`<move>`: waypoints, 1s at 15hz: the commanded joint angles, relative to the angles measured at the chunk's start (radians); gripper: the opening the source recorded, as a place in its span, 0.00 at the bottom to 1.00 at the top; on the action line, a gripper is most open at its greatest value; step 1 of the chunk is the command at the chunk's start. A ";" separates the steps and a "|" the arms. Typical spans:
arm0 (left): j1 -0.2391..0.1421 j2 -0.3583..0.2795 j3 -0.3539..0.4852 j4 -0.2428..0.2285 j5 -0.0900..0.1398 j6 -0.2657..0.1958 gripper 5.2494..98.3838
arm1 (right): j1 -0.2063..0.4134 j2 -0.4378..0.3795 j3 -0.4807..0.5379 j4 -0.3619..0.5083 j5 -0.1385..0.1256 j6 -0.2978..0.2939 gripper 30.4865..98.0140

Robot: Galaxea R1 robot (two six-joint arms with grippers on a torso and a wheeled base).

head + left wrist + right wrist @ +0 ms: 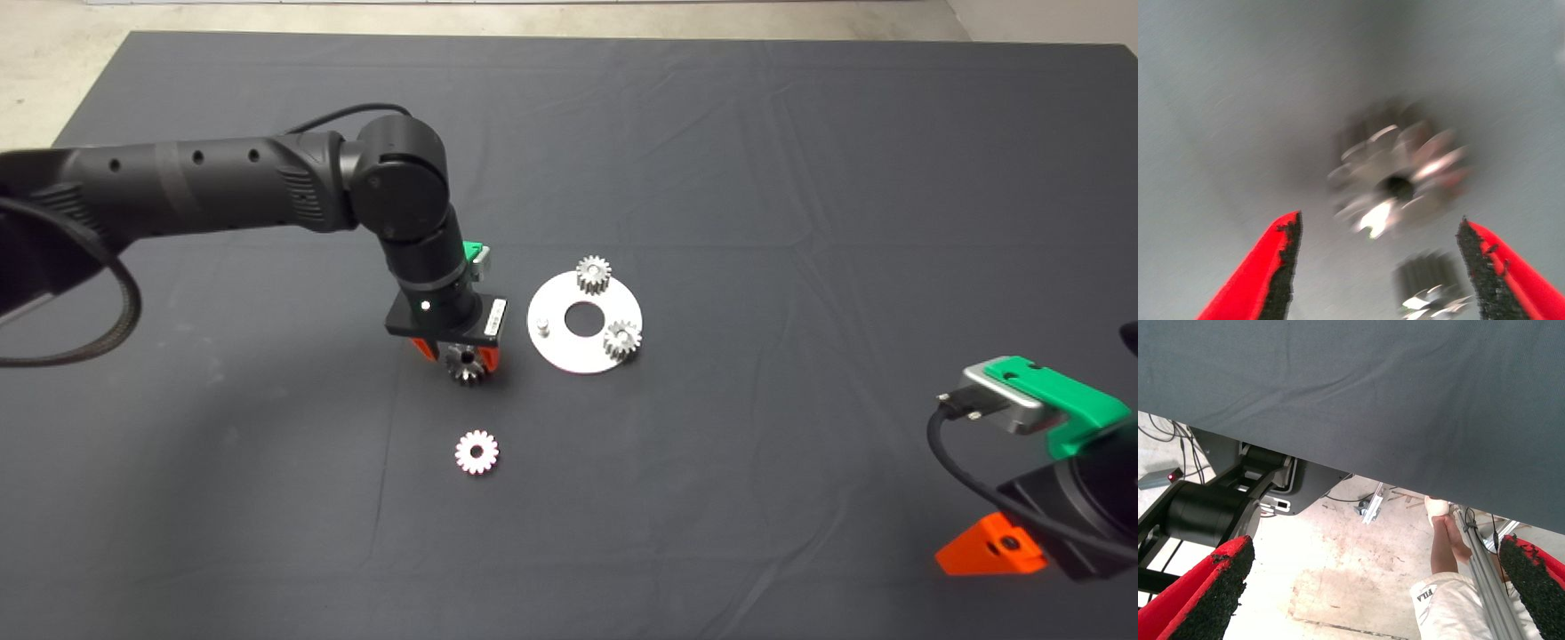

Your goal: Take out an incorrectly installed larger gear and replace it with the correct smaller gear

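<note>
The larger gear (464, 364), dark grey and shiny, lies on the mat between the red fingers of my left gripper (458, 357). In the left wrist view the gear (1398, 180) is blurred and sits between the spread fingers (1281, 267) without touching either pad; the left gripper (1379, 220) is open. The smaller gear (476, 452), with its pale whitish face, lies flat on the mat just in front of that gripper. A second gear (1431, 297), partly cut off, shows in the left wrist view. My right gripper (991, 551) is parked at the lower right, open and empty.
A round silver plate (569, 356) with a centre hole lies right of the left gripper. It carries two small silver gears (593, 273) (621, 338) and one bare peg (545, 327). The right wrist view shows the mat's edge, the floor and a person's leg (1446, 540).
</note>
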 commanded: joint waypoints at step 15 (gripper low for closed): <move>-0.020 -0.177 0.329 -0.010 -0.177 -0.358 0.79 | 0.015 0.001 0.005 0.032 -0.057 0.002 0.98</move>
